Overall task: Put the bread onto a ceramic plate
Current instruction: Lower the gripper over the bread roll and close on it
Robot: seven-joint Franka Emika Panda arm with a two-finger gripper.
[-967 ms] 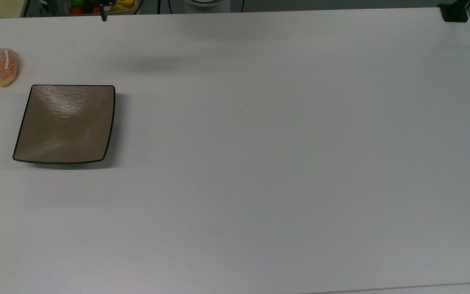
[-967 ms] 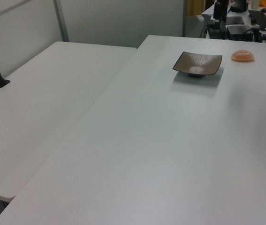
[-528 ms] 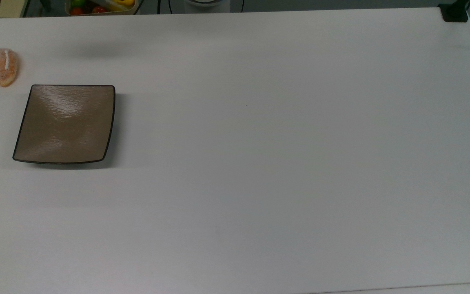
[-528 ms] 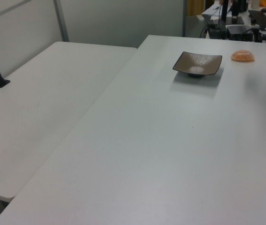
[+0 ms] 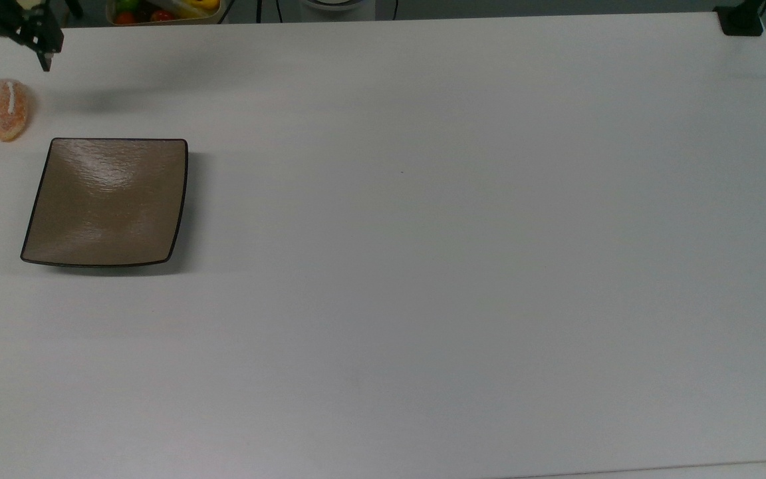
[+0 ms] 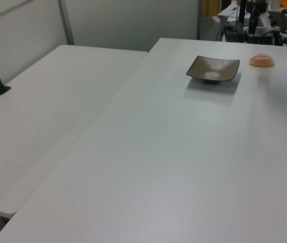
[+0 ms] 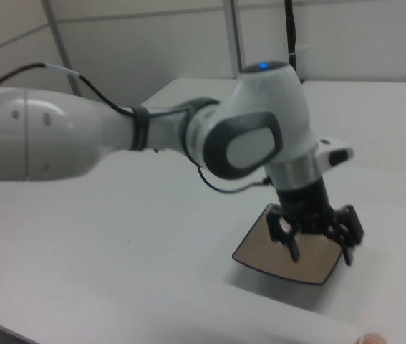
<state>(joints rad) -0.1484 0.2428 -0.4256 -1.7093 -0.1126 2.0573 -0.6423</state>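
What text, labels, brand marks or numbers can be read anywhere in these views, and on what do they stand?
No readable text in any view.
The bread: one white stripe, no lettering.
The plate: plain glossy brown, no mark.
The table: bare white, nothing printed.
The robot arm: a small blue light on top, no legible brand or number.
The gripper, fingers apart: no label visible.
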